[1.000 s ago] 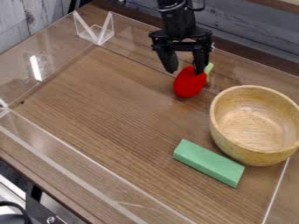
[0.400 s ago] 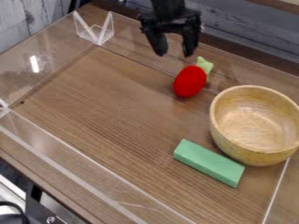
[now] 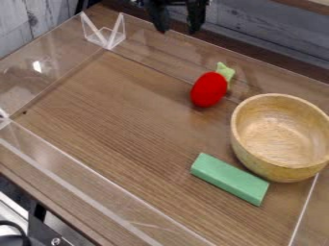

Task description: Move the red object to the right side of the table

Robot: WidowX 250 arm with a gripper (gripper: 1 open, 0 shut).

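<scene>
The red object (image 3: 210,89), a small strawberry-like toy with a green leafy top pointing up and to the right, lies on the table (image 3: 115,125) in the right half of the picture, toward the far edge. Nothing holds it; it rests on the bare wood by itself. Just to its lower right stands a wooden bowl (image 3: 279,136), upright and showing only its own pale inside, close to the toy but with a strip of tabletop between them. In front of the bowl, nearer the camera, a green block (image 3: 230,179) lies flat at a slant, its lower end close to the bowl's near side. The gripper (image 3: 176,17) hangs at the top edge of the picture, up and to the left of the toy and well apart from it, with only its dark lower part in view; its fingers stand apart and grasp nothing. Low clear walls (image 3: 52,58) edge the tabletop, and a folded clear piece (image 3: 103,33) stands at the far left corner.
</scene>
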